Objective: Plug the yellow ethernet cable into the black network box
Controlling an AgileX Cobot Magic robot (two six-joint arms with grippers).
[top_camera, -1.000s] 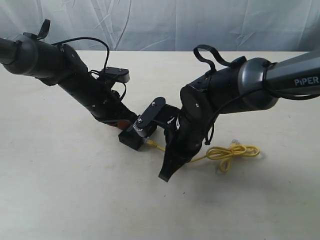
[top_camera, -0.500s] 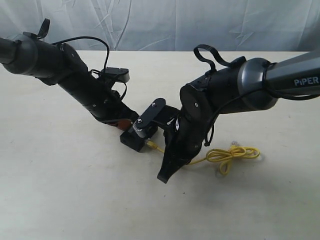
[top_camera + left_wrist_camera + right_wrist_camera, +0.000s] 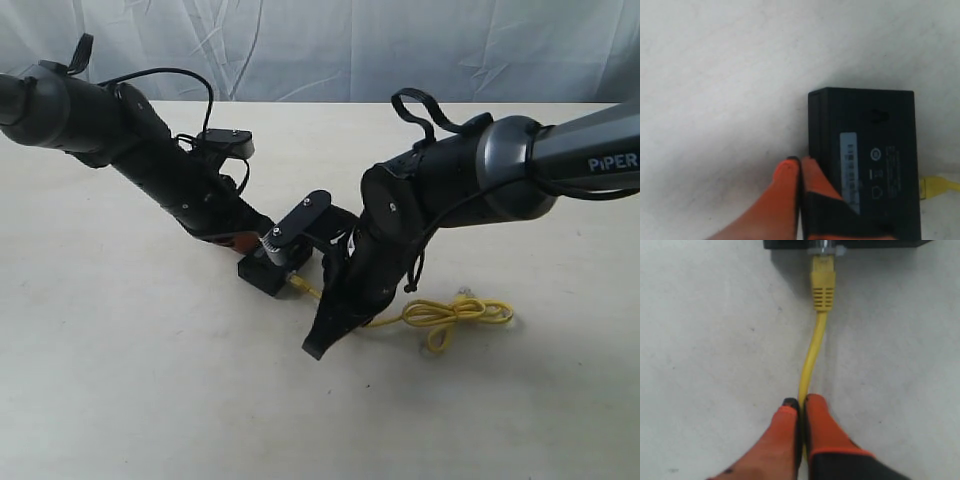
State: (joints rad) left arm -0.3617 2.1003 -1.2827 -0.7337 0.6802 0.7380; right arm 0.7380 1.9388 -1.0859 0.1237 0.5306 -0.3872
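The black network box (image 3: 261, 275) lies between my two arms; the left wrist view shows its top with the pale label strip (image 3: 850, 167). My left gripper (image 3: 800, 161) is shut with nothing between its fingers, its tips resting against the box's side edge. The yellow ethernet cable (image 3: 812, 352) runs from my right gripper (image 3: 801, 402), which is shut on the cord, to its yellow boot (image 3: 823, 287). The clear plug (image 3: 825, 251) meets the box's side (image 3: 840, 243); how deep it sits I cannot tell. The cable's free end lies looped (image 3: 452, 314) at the right.
The pale table (image 3: 150, 380) carries only the box and the cable. My right arm's dark wrist (image 3: 318, 342) rests low, just in front of the box, and hides part of the cord. A white cloth backdrop (image 3: 320, 40) hangs behind the table.
My right arm has shifted left and slightly forward, dragging the cable's loop leftward. The box and my left gripper have hardly moved.
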